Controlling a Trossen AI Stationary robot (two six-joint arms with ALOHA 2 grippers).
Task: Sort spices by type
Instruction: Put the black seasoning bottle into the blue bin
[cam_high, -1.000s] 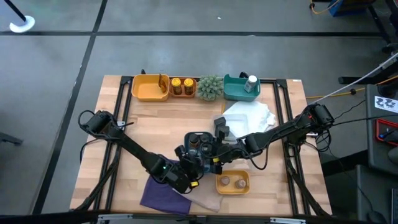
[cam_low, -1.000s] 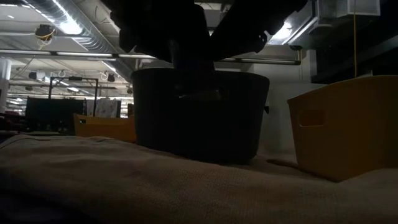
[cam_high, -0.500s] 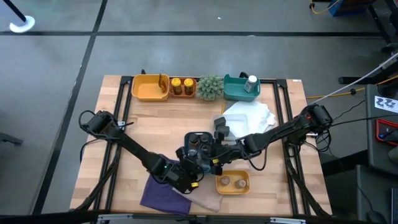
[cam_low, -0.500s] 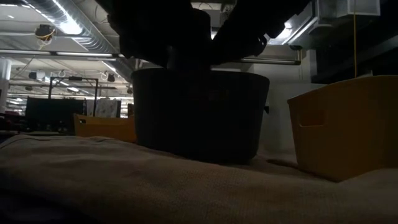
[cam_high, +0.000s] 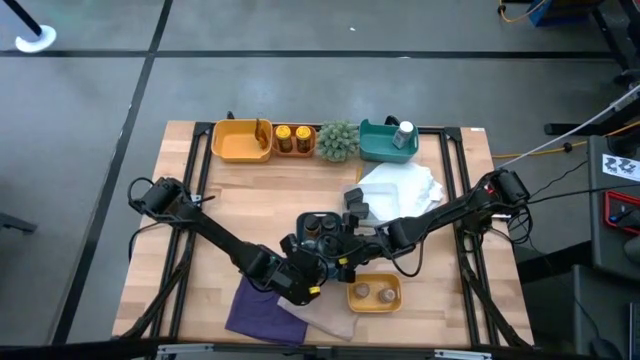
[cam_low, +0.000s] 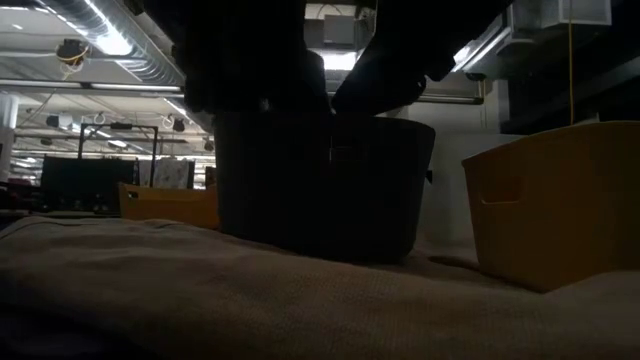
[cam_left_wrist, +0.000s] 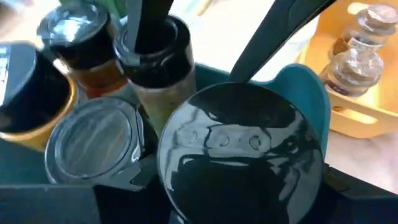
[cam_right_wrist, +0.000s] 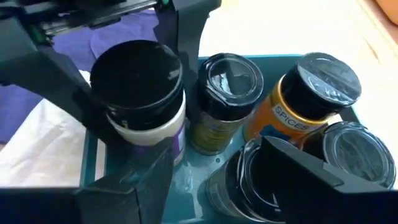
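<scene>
Between the left gripper's (cam_right_wrist: 134, 134) fingers stands an upright white jar (cam_right_wrist: 146, 102) with a broad black lid and purple label; just beside it, a slim olive-filled black-capped bottle (cam_right_wrist: 224, 102); next, an orange jar (cam_right_wrist: 305, 102) labelled SPICES; two clear-lidded jars (cam_right_wrist: 245, 177) sit nearest the right gripper, contents hard to tell; all upright, clustered together.
</scene>
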